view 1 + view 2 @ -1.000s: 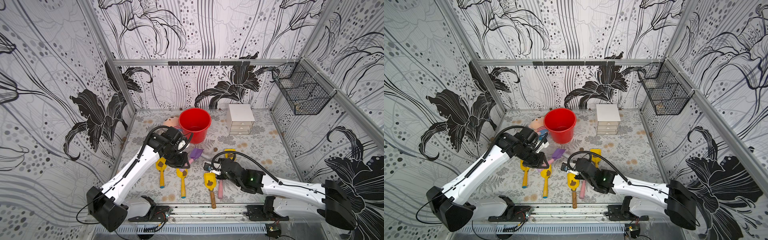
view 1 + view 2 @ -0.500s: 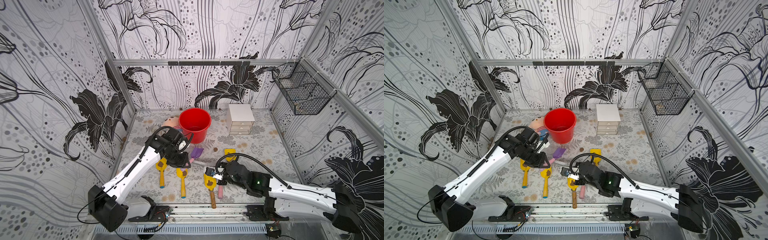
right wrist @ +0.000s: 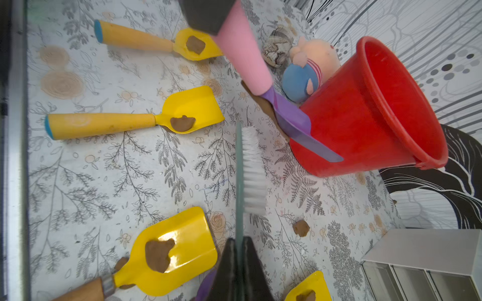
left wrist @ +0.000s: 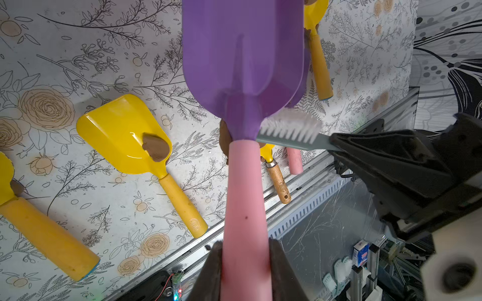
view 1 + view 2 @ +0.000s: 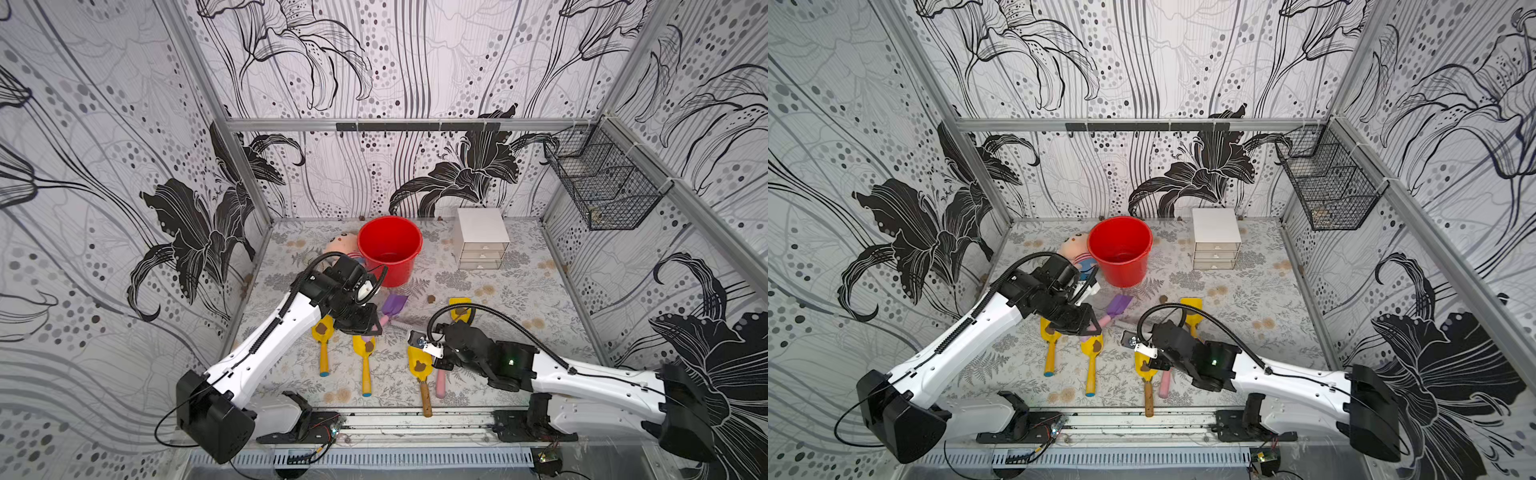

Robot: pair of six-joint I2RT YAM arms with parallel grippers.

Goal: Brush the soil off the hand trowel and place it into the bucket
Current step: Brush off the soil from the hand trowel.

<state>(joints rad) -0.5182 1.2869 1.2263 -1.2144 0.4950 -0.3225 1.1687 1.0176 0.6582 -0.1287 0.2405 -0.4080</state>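
My left gripper (image 4: 245,263) is shut on the pink handle (image 4: 245,195) of a purple hand trowel (image 4: 242,52), held well above the mat in front of the red bucket (image 5: 390,245). The blade face looks clean of soil in the left wrist view. My right gripper (image 3: 238,250) is shut on a thin grey brush (image 3: 253,166) with white bristles. The bristles (image 4: 289,127) sit by the blade's neck; I cannot tell if they touch. In both top views the grippers (image 5: 365,328) (image 5: 1127,338) are close together mid-mat. A soil clump (image 3: 301,228) lies loose on the mat.
Several yellow trowels (image 5: 323,330) (image 5: 419,365) carrying soil lumps lie on the mat near the front rail. A white drawer box (image 5: 482,237) stands right of the bucket, and a plush toy (image 5: 343,243) lies left of it. A wire basket (image 5: 602,183) hangs on the right wall.
My right gripper has shifted slightly back and forth with the brush beside the trowel. My left gripper and the purple trowel have stayed almost still.
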